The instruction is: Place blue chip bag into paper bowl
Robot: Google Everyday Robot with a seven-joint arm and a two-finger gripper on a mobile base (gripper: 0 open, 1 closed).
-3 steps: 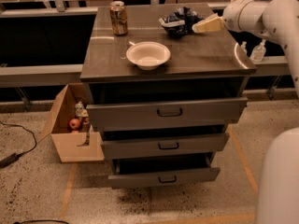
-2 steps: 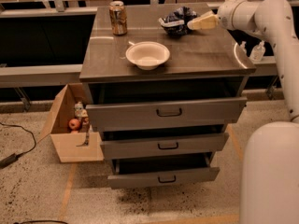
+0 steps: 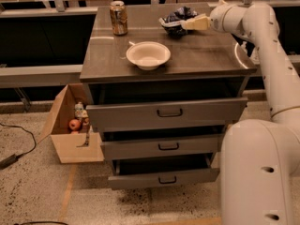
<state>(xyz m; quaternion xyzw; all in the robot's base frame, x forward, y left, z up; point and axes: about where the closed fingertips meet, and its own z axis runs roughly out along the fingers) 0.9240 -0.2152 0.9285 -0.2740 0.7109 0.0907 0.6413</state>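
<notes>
The blue chip bag [image 3: 174,20], crumpled dark navy foil with silvery patches, lies at the back right of the cabinet top. The paper bowl [image 3: 148,55], off-white and shallow, stands empty near the front middle of the top, apart from the bag. My gripper [image 3: 191,23], tan-coloured at the end of the white arm, reaches in from the right and meets the bag's right side. The bag rests on the surface.
A gold-brown soda can [image 3: 118,18] stands upright at the back left of the grey cabinet top [image 3: 108,60]. Three drawers below stand slightly open. An open cardboard box [image 3: 70,125] with small items sits on the floor at left. My white arm [image 3: 260,172] fills the lower right.
My gripper has moved left across the back of the top and come up against the chip bag. The bowl and the can have not moved.
</notes>
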